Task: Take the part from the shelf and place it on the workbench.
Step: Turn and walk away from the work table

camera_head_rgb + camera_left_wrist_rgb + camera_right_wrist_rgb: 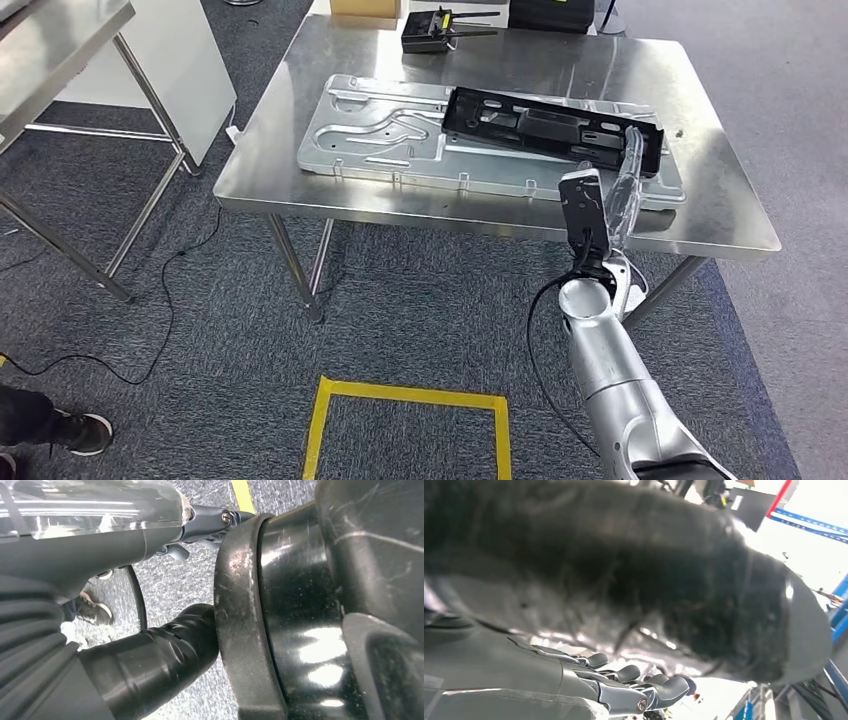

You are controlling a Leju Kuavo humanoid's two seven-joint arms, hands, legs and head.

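Right hand (628,170) reaches up over the black part (545,125) on the workbench (700,215); grasp apparently released, unclear.

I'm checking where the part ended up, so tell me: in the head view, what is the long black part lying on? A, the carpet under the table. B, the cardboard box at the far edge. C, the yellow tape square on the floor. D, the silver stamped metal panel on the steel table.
D: the black part lies across the silver stamped panel, which sits flat on the steel table, with the right hand at its near right end.
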